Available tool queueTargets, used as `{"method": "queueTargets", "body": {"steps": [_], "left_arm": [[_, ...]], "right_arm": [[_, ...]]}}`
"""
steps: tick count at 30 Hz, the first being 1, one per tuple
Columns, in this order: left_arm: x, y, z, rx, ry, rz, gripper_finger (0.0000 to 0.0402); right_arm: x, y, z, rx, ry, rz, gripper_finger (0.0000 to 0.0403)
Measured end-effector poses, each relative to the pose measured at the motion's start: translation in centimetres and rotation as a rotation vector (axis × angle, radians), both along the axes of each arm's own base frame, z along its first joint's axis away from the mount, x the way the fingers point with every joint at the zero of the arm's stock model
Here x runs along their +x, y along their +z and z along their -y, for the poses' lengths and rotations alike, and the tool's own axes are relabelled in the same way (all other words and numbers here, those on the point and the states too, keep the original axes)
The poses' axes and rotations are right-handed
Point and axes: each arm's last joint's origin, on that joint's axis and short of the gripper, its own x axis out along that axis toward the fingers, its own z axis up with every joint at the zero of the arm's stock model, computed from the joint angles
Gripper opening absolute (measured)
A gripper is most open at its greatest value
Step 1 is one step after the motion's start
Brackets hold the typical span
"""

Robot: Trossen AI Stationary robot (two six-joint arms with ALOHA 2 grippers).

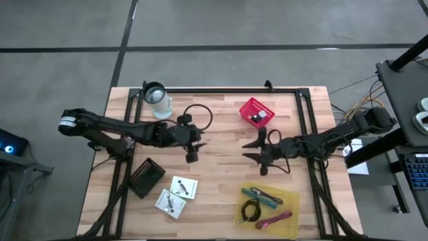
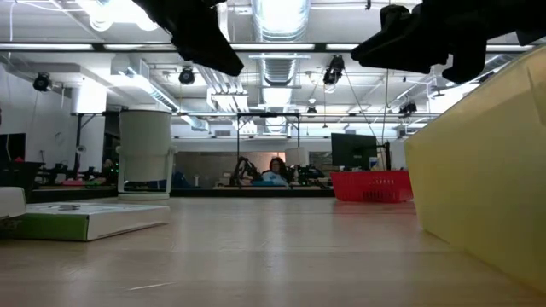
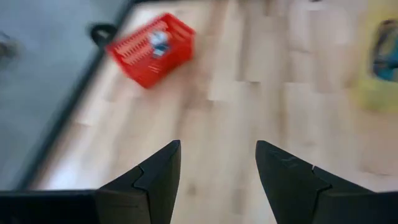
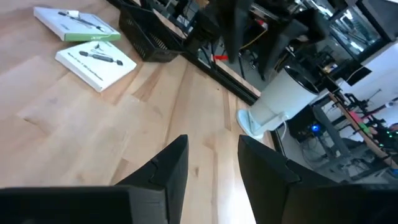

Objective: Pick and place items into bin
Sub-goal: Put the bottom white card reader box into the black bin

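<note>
Red bin [image 1: 257,111] as landmark. Left end effector [image 1: 192,150] open, empty, over the table [image 1: 221,181] left of bin. Right end effector [image 1: 257,150] open, empty, just below bin in high view. Sticks [image 1: 264,196] and cable coil [image 1: 251,211] lie in a yellow container [image 1: 291,201] below bin; small boxes lower left. Left wrist view shows small pieces [image 3: 158,40] inside bin (high view barely). Low view alone shows a person [image 2: 275,170] far back.

I work in a robotics lab: bare ceiling ducts [image 2: 281,21] and strip lights [image 2: 256,47] run overhead, benches with monitors [image 2: 354,151] and equipment fill the hall beyond my wooden table [image 2: 256,247], and a person [image 2: 275,168] sits there.
</note>
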Motion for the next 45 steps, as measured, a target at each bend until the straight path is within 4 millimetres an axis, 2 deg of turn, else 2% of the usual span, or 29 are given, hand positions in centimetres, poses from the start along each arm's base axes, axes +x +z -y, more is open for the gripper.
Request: {"method": "queueTargets", "body": {"steps": [5, 21, 28, 37, 45], "left_arm": [[-0.3, -0.3, 1.2, -0.156, 0.012, -0.006, 0.0192], [-1.4, -0.8, 6.3, -0.432, 0.06, -0.003, 0.0192], [-0.7, -2.0, 7.5, -0.421, 0.097, -0.087, 0.0192], [1.7, -3.1, 8.5, -0.361, 0.125, -0.28, 0.0192], [3.2, -3.3, 9.3, -0.316, 0.143, -0.403, 0.0192]], "right_arm": [[0.0, -0.2, 0.4, -0.009, -0.016, -0.007, 0.0123], [0.4, -0.3, 3.5, -0.038, -0.138, -0.021, 0.0123], [0.5, -0.2, 4.4, -0.027, -0.179, -0.015, 0.0123], [0.5, -0.2, 4.7, -0.016, -0.192, -0.009, 0.0123], [0.5, -0.2, 4.5, 0.004, -0.098, -0.013, 0.0123]]}}
